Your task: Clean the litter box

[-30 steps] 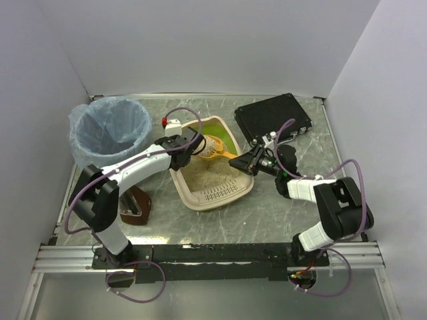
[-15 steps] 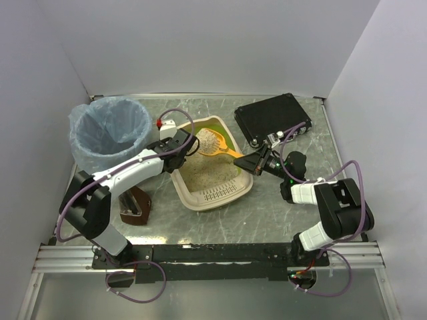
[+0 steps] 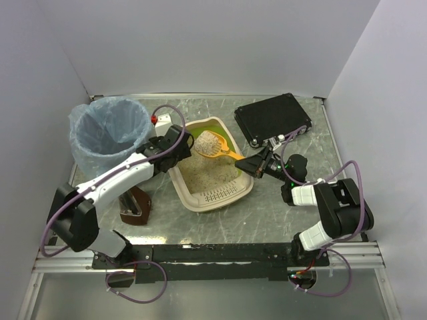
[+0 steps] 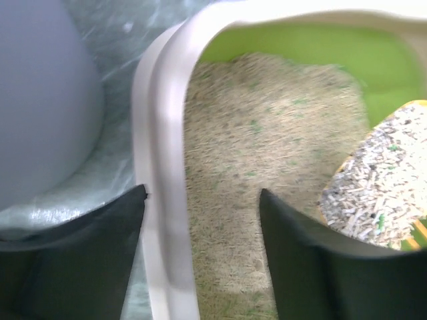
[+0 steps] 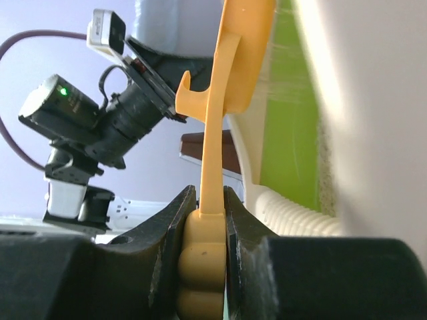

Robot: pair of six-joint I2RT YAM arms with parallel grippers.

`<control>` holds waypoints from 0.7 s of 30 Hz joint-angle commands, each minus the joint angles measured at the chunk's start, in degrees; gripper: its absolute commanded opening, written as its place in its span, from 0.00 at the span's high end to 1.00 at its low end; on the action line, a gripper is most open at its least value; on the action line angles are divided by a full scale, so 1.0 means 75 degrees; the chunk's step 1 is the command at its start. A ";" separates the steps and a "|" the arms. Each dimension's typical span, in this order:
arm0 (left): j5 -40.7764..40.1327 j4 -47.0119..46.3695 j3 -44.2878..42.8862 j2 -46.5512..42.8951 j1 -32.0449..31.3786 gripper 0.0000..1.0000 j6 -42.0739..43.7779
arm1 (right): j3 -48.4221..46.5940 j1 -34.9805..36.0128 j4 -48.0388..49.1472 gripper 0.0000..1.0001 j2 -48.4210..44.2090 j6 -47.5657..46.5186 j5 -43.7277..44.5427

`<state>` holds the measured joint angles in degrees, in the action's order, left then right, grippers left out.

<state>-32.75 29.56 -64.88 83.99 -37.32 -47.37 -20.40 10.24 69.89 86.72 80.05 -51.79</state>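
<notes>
At the centre of the overhead frame, on the marbled surface (image 3: pixel 267 207): the litter box (image 3: pixel 220 195), sandy litter inside. Over its upper end, 1 orange scoop (image 3: pixel 211 144) heaped with pellets. Clamped tight on the scoop's handle from the right: the right tool (image 3: pixel 257 163). Spread wide astride the box's left rim: the left tool (image 3: pixel 177 147). Upper left, a bin (image 3: pixel 110 127) lined with a blue bag; upper right, a black case (image 3: pixel 272 117).

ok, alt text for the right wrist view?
Right gripper shut on the handle of an orange plastic scoop, standing edge-on. Beige plastic litter box with lime-green inner wall at right; left arm in the background.
</notes>
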 commanded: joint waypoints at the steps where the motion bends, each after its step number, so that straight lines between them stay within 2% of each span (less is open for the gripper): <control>1: 0.0289 -0.0544 -0.0068 -0.0358 -0.0016 0.24 0.0070 | -0.0268 -0.0053 0.3197 1.00 -0.0616 -0.0302 -0.0032; 5: 0.0265 -0.0461 -0.0080 -0.0510 -0.0004 0.20 0.0035 | -0.0186 -0.0053 0.2659 1.00 -0.0968 -0.0747 0.0143; 8: 0.0371 -0.0590 0.0014 -0.0791 -0.0016 0.11 0.0094 | -0.0279 -0.0041 0.2588 1.00 -0.1156 -0.0864 0.0073; 11: 0.0511 -0.0555 -0.0009 -0.1130 -0.0016 0.01 0.0129 | -0.0139 -0.0006 0.2751 1.00 -0.1320 -0.1005 0.0575; 17: 0.0324 -0.0216 -0.0091 -0.1529 -0.0016 0.01 0.0024 | -0.0420 0.0147 0.3186 1.00 -0.0980 -0.0455 0.1046; 21: 0.0020 -0.0051 0.0165 -0.1893 -0.0016 0.01 -0.0117 | -0.0279 0.0309 0.2147 1.00 -0.1682 -0.1108 0.1325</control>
<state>-29.91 27.94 -64.88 72.93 -37.52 -47.33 -21.10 11.27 71.16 79.09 75.88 -45.91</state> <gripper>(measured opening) 0.994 0.277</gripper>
